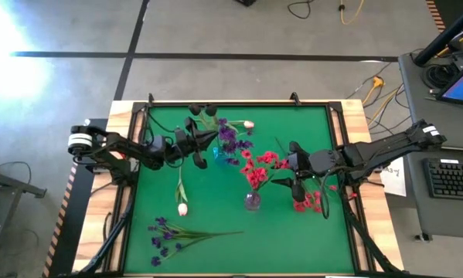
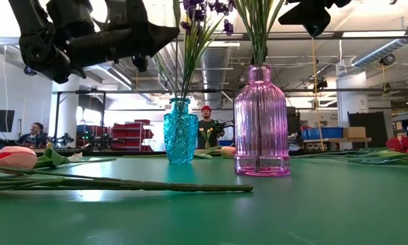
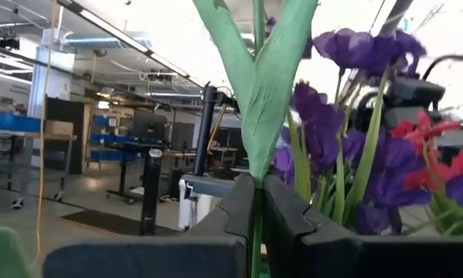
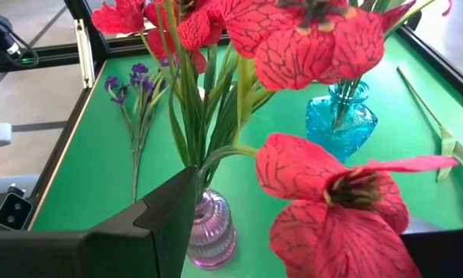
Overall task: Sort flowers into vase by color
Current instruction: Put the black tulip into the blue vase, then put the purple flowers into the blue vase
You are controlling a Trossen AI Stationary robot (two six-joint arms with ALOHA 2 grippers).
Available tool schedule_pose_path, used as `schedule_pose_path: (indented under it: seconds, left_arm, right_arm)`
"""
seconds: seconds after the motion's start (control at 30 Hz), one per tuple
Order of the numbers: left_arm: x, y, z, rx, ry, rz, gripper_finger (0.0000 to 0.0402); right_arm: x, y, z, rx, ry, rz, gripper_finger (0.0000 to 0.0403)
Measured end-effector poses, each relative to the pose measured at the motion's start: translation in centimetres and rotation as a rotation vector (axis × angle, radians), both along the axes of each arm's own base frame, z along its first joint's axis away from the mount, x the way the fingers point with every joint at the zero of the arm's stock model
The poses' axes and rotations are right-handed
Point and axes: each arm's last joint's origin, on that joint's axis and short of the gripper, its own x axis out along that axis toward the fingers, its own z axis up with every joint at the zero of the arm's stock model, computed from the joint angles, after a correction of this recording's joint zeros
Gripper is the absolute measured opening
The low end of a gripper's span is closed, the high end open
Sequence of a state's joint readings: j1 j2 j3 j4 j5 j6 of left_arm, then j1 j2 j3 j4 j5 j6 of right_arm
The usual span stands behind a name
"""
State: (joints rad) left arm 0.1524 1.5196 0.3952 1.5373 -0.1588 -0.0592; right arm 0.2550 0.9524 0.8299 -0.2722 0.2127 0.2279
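A: What has the left gripper (image 3: pixel 258 212) got?

B: Its fingers (image 3: pixel 235 205) are pressed together on a green stem with long leaves (image 3: pixel 254 100), which rises straight up between them. Just past the fingertips stand the purple flowers (image 3: pixel 347 139), and beyond those a bit of the red flowers (image 3: pixel 436 158).

A: And the vases?

B: From above, the left gripper hangs beside the blue vase (image 1: pixel 218 154), which holds the purple flowers. A pink-white tulip bud (image 1: pixel 248 123) lies just past that bunch.

A: The right gripper (image 1: pixel 295 171)?

B: Its fingers (image 4: pixel 165 212) stand partly open, with a red blossom (image 4: pixel 331 201) and its stem between them; I can't tell whether they actually press on it. Right in front of the fingertips is the pink vase (image 4: pixel 212 232), filled with the red flowers. Farther out is the blue vase, then a purple stem (image 4: pixel 134 100) flat on the green table (image 4: pixel 84 170).

A: Anything loose?

B: More red flowers (image 1: pixel 308 202) lie beside the right gripper. Another tulip (image 1: pixel 182 197) lies on the table near the left arm, with the purple stem farther off at the edge.
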Motion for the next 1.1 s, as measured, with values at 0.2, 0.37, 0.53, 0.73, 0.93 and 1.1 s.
schedule_pose_path:
  seconds: [0.2,0.37,0.53,0.73,0.93,1.1]
  left_arm:
    - [-0.1,-0.1,0.0,0.002,-0.001,-0.010,0.0027]
    - [-0.4,-0.3,-0.6,-0.005,0.022,-0.022,0.0065]
    - [-1.1,-0.8,-1.7,-0.038,0.058,-0.049,0.0110]
    - [-2.3,-1.9,-3.5,-0.065,0.139,-0.095,0.0167]
    - [-3.3,-2.0,-4.6,-0.100,0.184,-0.101,0.0211]
    - [-4.3,-2.1,-5.7,-0.127,0.227,-0.106,0.0231]
  right_arm:
    - [0.0,0.0,0.0,0.000,0.000,0.000,0.0217]
    - [0.0,0.0,0.0,0.005,0.000,-0.002,0.0217]
    - [0.0,0.0,0.0,0.007,0.000,-0.003,0.0217]
    - [0.0,0.0,0.0,0.014,0.000,-0.006,0.0217]
    - [-0.3,0.0,-0.1,0.080,0.028,-0.030,0.0217]
    - [-1.5,-0.3,0.6,0.195,0.199,-0.109,0.0217]
